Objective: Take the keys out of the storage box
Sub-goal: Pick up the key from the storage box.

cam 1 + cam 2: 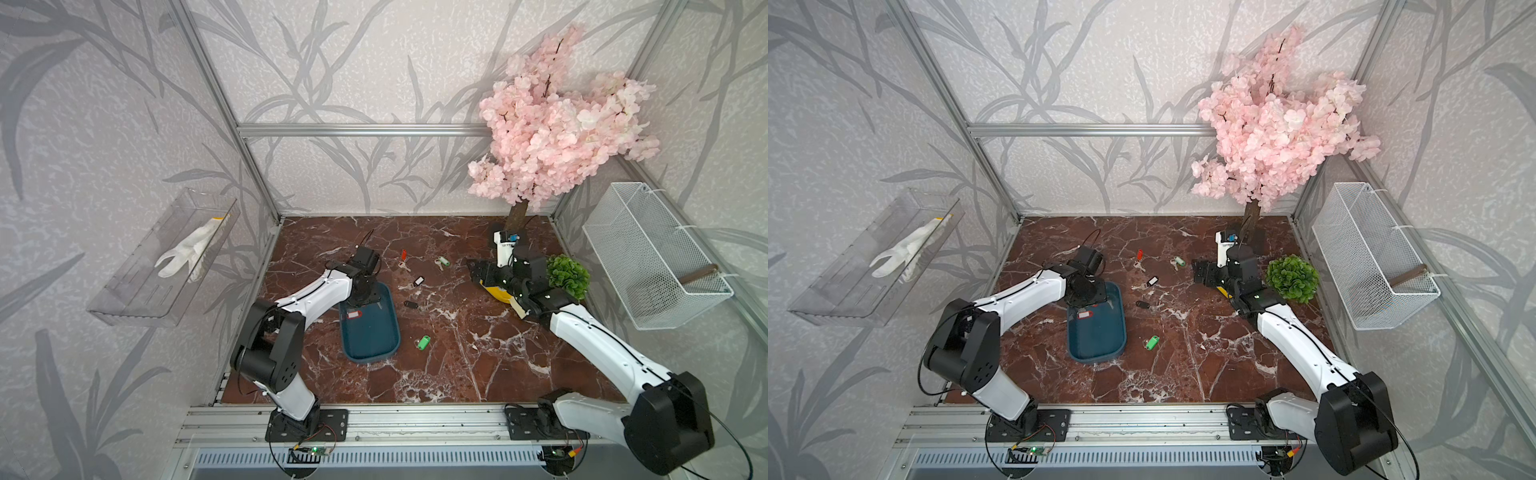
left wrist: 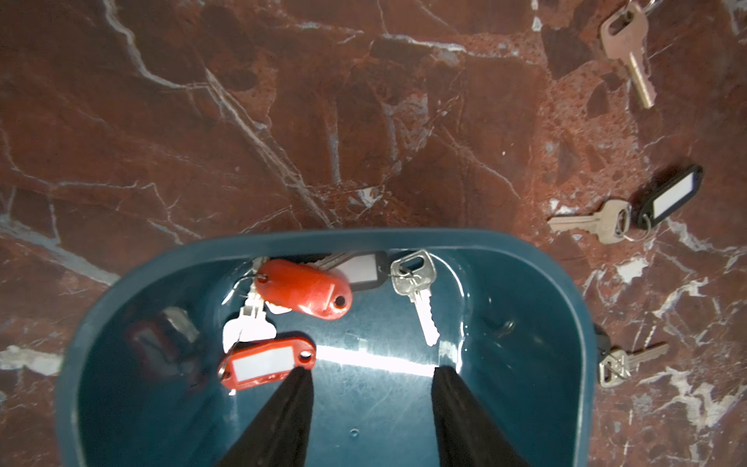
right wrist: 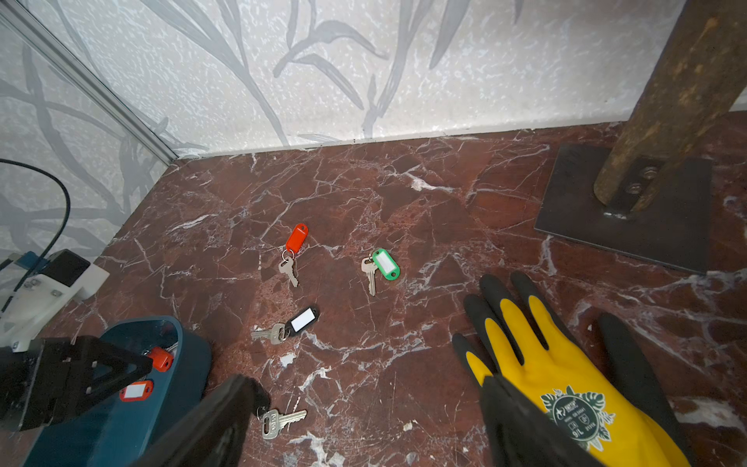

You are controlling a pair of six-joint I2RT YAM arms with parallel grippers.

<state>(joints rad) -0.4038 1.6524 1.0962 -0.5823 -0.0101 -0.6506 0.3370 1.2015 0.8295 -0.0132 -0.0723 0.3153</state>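
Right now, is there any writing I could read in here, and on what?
"9/L": on the yellow glove, inside its leaf emblem.
Other glove print: too small to read.
Stamp on the key beside the storage box: blurred.
White inserts of the key tags: blank.

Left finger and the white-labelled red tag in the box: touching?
Cannot tell. In the left wrist view a fingertip of the left gripper overlaps the holed end of the labelled red tag; its height above the tag is not shown.
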